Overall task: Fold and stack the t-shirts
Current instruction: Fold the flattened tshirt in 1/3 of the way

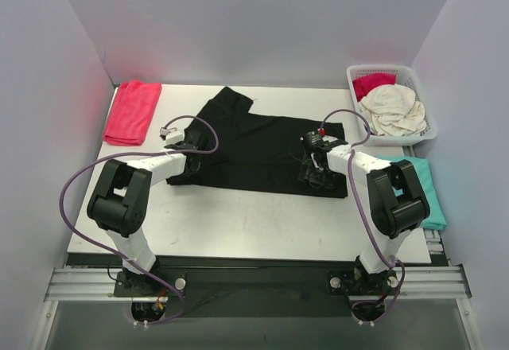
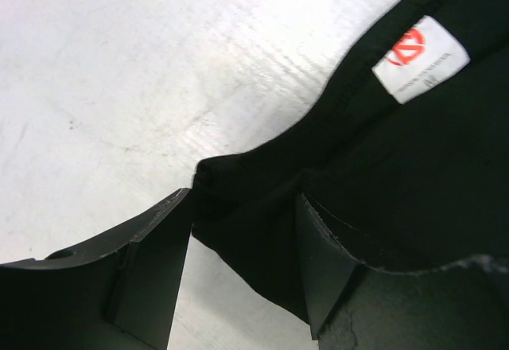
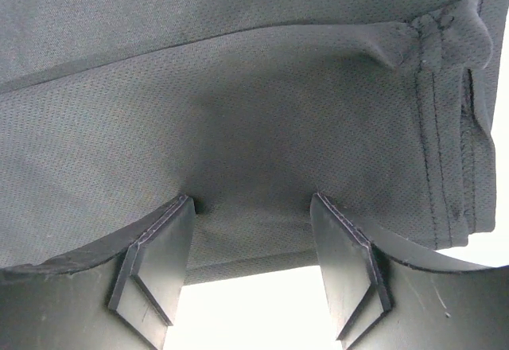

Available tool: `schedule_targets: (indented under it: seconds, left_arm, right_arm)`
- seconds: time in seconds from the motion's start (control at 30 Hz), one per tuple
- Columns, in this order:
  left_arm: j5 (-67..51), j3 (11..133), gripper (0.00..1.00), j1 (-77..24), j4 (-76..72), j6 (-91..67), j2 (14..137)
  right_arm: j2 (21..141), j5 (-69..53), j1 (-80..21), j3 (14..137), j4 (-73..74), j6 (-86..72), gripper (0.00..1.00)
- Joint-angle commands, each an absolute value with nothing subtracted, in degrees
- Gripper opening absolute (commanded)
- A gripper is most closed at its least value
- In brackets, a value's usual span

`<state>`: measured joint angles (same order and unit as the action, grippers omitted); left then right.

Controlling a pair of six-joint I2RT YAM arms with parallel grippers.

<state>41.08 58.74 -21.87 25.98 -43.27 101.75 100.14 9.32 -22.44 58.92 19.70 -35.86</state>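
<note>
Centrally on the bench (image 1: 238, 223): black t-shirt (image 1: 254, 147), spread mostly flat and lying sideways, neck end to the left, hem to the right, one sleeve pointing toward the far wall. Fabric is plain and matte, with a fine knit and a double-stitched hem visible in the right wrist view. A white neck label (image 2: 420, 58) with a red round mark sits inside the collar.

Left claw (image 2: 242, 246): fingers parted, a folded edge of black cloth near the collar lying between them, not pinched. Right claw (image 3: 253, 262): fingers likewise parted, straddling the cloth at the near right hem corner, no clamp seen.

Red cloth (image 1: 132, 111) lies folded at the far left corner of the bench. Teal cloth (image 1: 425, 191) lies at the right edge. White lattice basket (image 1: 421, 127) stands at the far right corner, holding a red garment (image 1: 372, 84) and a crumpled cream garment (image 1: 394, 110).

Bench top is white and faintly scuffed. Walls (image 1: 254, 24) on three sides are plain pale grey.
</note>
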Motion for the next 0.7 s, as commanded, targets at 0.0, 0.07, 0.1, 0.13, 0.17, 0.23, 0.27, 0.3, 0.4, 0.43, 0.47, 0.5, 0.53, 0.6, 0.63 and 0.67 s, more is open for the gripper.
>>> schedule_targets:
  seconds: [0.0, 0.07, 0.1, 0.13, 0.17, 0.23, 0.27, 0.3, 0.4, 0.43, 0.47, 0.5, 0.53, 0.6, 0.63, 0.67]
  left_arm:
    - [42.27, 58.54, 0.64, -19.69, 31.37, -46.13, 98.97]
    - [42.27, 58.10, 0.64, -19.16, 33.03, -47.45, 97.92]
    - [42.45, 57.66, 0.64, -19.16, 33.13, -47.81, 97.30]
    - [42.10, 56.35, 0.64, -19.16, 33.31, -48.16, 96.51]
    - [41.66, 55.64, 0.64, -18.81, 33.40, -48.86, 94.94]
    - [40.44, 53.36, 0.64, -18.72, 32.96, -49.22, 93.35]
    - [39.73, 52.74, 0.64, -18.55, 32.87, -49.48, 92.21]
    - [39.38, 52.47, 0.64, -18.37, 33.05, -49.83, 91.85]
    - [38.85, 51.07, 0.64, -18.37, 33.40, -50.80, 90.36]
    - [39.02, 50.54, 0.64, -18.46, 33.83, -51.41, 89.83]
    - [39.02, 49.93, 0.64, -18.46, 33.84, -52.20, 88.43]
    - [39.37, 48.53, 0.64, -18.46, 33.84, -52.55, 87.37]
    - [39.90, 47.91, 0.64, -18.54, 34.01, -53.08, 86.23]
    - [40.43, 45.37, 0.64, -18.63, 33.32, -54.14, 81.58]
    - [40.34, 44.48, 0.64, -18.81, 32.70, -54.05, 79.82]
    - [40.25, 43.78, 0.64, -18.90, 31.04, -53.62, 76.24]
  right_arm:
    - [102.75, 8.09, -21.53, 56.34, 25.31, -35.68, 0.60]
    - [102.39, 7.82, -21.62, 55.90, 25.75, -36.03, 0.59]
    - [102.13, 7.74, -21.62, 55.81, 25.93, -36.12, 0.59]
    - [101.95, 7.56, -21.53, 55.72, 26.10, -36.47, 0.59]
    - [101.87, 7.56, -21.53, 55.64, 26.45, -36.65, 0.59]
    - [101.60, 7.03, -21.53, 55.28, 27.07, -37.26, 0.59]
    - [101.34, 6.94, -21.53, 54.76, 27.24, -37.53, 0.58]
    - [101.08, 6.94, -21.62, 54.41, 27.33, -37.79, 0.57]
    - [99.76, 6.85, -21.97, 52.74, 27.42, -38.76, 0.56]
    - [99.41, 6.77, -22.15, 52.39, 27.42, -38.93, 0.56]
    - [98.88, 6.94, -22.32, 51.77, 27.51, -39.20, 0.56]
    - [97.57, 7.03, -22.50, 50.90, 27.51, -39.98, 0.55]
    - [97.04, 7.29, -22.59, 50.28, 27.60, -40.43, 0.55]
    - [94.49, 8.52, -23.11, 48.61, 27.95, -41.48, 0.54]
    - [93.61, 9.05, -23.29, 48.26, 28.30, -41.66, 0.54]
    - [91.86, 10.10, -23.55, 47.90, 28.65, -42.01, 0.54]
